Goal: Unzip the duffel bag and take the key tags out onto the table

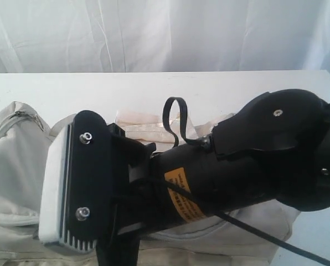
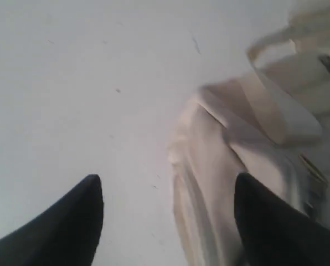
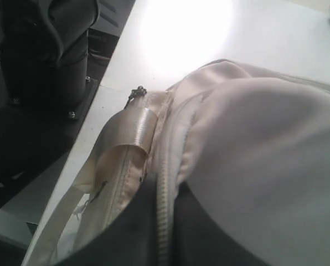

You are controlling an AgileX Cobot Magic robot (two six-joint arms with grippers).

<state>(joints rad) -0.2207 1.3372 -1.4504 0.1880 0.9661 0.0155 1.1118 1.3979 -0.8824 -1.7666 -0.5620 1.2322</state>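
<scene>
The cream duffel bag (image 1: pixel 15 166) lies on the white table (image 1: pixel 126 88), mostly hidden by a black arm (image 1: pixel 209 183) in the foreground of the exterior view. My right gripper (image 3: pixel 166 185) is shut on the bag's pale zipper band (image 3: pixel 164 221), with bulging fabric (image 3: pixel 253 155) beside it. A zipper pull (image 3: pixel 136 91) hangs at the bag's end near a shiny strap (image 3: pixel 133 127). My left gripper (image 2: pixel 169 180) is open above the table (image 2: pixel 71 83) and the bag's edge (image 2: pixel 226 149), holding nothing. The key tags are out of view.
A white curtain (image 1: pixel 154 33) hangs behind the table. A black arm base (image 3: pixel 43 66) stands just off the table's edge near the bag's end. A cream strap loop (image 2: pixel 287 111) lies on the bag. A black cable (image 1: pixel 176 119) loops over the arm.
</scene>
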